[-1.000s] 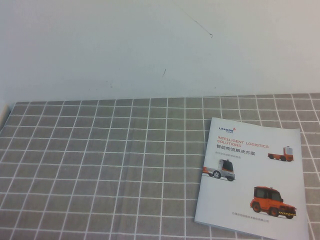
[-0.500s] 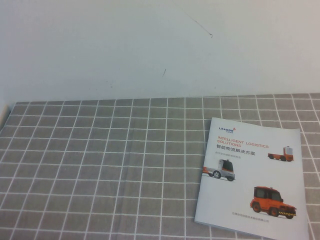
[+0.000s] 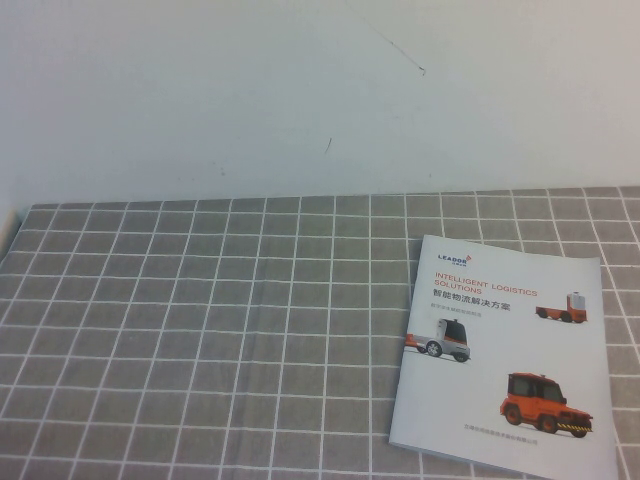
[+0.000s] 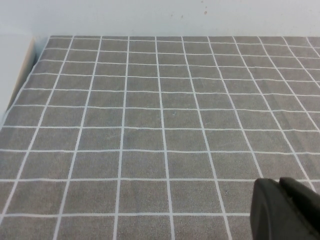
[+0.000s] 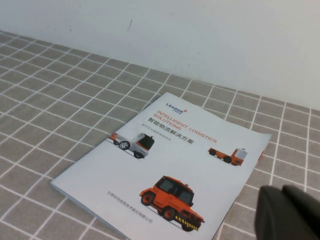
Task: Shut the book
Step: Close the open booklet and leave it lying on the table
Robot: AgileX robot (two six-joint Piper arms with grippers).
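A white booklet (image 3: 503, 352) lies flat and closed on the grey checked cloth at the right of the table, front cover up, with orange vehicles and red title text. The right wrist view shows the same booklet (image 5: 170, 170) from close by. My right gripper (image 5: 282, 190) hovers just off the booklet's edge, fingers pressed together and holding nothing. My left gripper (image 4: 280, 182) hangs over bare cloth on the left side, also shut and empty. Neither gripper shows in the high view.
The grey checked tablecloth (image 3: 200, 320) covers the table up to a white wall (image 3: 300, 90) at the back. The table's left edge (image 4: 22, 75) appears in the left wrist view.
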